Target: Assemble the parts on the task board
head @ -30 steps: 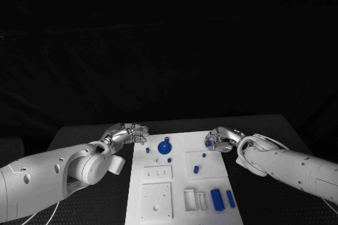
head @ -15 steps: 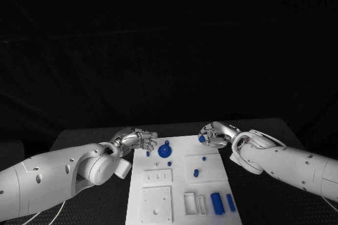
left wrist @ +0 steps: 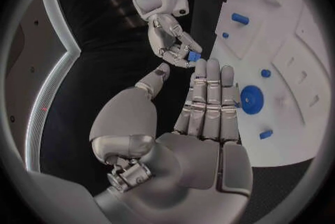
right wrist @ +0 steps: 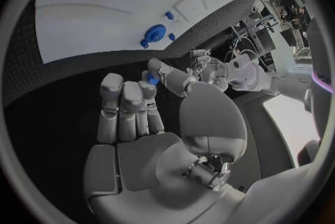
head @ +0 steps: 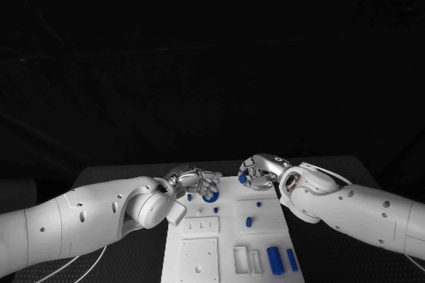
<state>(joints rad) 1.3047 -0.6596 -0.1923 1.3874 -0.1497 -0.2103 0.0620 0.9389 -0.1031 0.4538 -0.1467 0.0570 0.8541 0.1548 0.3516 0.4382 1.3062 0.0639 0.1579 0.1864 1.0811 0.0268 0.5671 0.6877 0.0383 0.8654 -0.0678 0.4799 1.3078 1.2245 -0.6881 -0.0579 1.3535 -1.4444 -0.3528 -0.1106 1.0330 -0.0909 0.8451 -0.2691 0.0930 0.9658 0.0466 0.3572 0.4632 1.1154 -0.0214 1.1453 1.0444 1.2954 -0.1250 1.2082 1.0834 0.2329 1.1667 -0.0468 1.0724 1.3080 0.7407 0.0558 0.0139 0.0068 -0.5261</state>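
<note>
Right hand [head: 258, 172]: pinches small blue part [left wrist: 194, 56] above task board [head: 266, 224] far edge, for insertion. Left hand [head: 194, 180]: open, empty, above board.

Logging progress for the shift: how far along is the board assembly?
Early. Done: a round blue part sits on the board. In hand: the right hand pinches a small blue piece; the left hand holds nothing. Left: two cylinders lie loose, slots unfilled.

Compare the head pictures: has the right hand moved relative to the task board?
Yes. The right hand has moved leftward along the task board's far edge, toward the left hand.
</note>
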